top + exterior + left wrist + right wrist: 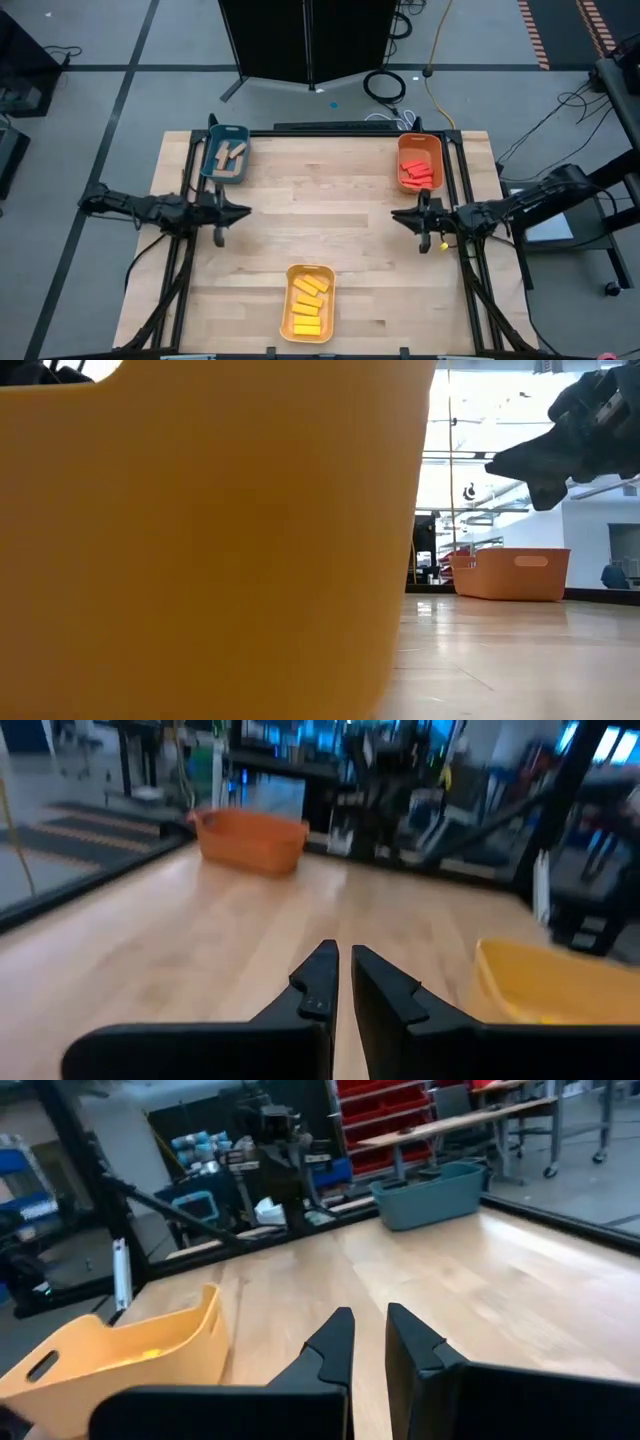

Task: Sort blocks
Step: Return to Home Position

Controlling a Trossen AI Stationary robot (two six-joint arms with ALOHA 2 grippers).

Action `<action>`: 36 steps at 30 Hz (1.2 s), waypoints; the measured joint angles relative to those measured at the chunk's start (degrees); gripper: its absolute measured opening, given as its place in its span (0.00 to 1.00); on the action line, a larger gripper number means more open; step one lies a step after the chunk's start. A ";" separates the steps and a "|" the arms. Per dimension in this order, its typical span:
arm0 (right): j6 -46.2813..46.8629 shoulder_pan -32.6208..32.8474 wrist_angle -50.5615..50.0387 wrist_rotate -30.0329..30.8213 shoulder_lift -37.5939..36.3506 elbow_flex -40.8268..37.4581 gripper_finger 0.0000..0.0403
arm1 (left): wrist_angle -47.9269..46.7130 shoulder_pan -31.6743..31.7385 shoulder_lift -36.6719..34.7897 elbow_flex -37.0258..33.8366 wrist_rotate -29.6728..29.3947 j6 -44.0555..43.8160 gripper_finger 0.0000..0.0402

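Sitting nearest, at the middle of the tabletop's front edge, the yellow tray holds the yellow blocks in a loose stack; its wall fills most of the low view. Farther in, about halfway across the wood, the two arms reach in from the sides and face each other, well apart. The left tool hovers over the left margin, its fingers drawn together with only a slit between them and nothing held. The right tool hovers over the right margin in the same way, fingers close together and empty. At the far edge, the teal tray stands in the left corner with the tan blocks inside. The orange tray stands in the right corner with the red blocks inside.
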 joint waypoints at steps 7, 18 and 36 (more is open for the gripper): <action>-1.06 -2.12 -18.51 -0.46 -15.17 -0.02 0.00 | -4.06 0.09 -6.10 0.57 -0.31 0.08 0.07; -14.46 -2.82 -21.90 -3.68 -24.86 0.40 0.00 | -2.00 0.11 -5.80 -0.20 -8.92 -1.47 0.07; -15.69 -2.80 -21.90 -3.69 -24.35 0.40 0.00 | -2.09 0.11 -5.79 -0.20 -10.40 -1.41 0.07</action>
